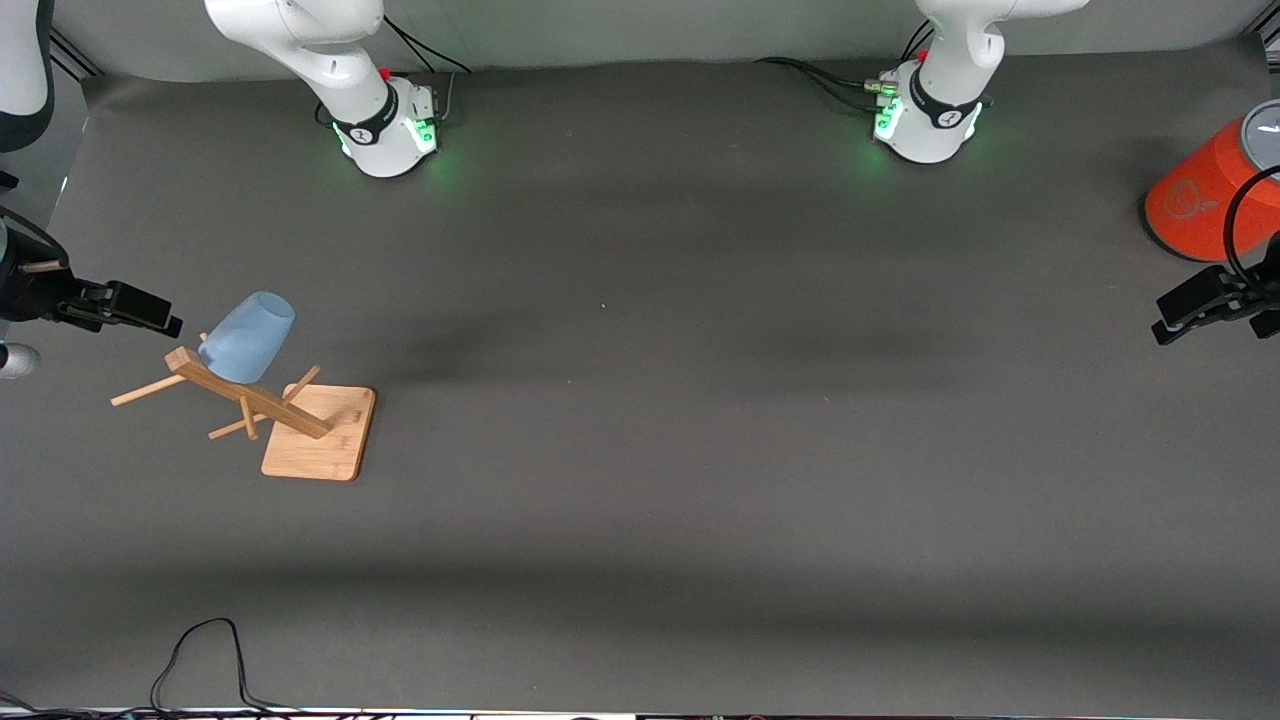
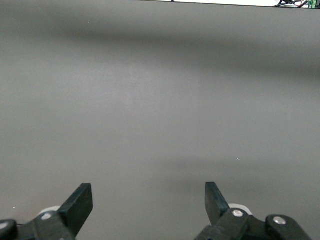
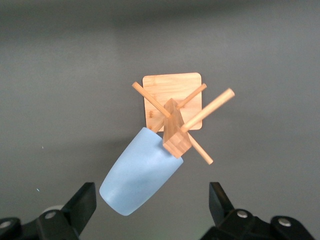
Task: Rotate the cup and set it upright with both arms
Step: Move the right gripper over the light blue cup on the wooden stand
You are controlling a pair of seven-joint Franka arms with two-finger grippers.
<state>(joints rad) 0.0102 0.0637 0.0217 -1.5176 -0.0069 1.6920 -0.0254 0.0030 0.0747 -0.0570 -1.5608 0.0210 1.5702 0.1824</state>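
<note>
Black cable crosses the dark grey table; both arms' jaws are spread.

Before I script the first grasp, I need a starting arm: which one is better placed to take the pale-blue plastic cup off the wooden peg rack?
Probably the right. Its open gripper hangs by the pale-blue plastic cup on the wooden peg rack; the left gripper, open, waits at the other end of the table.
</note>
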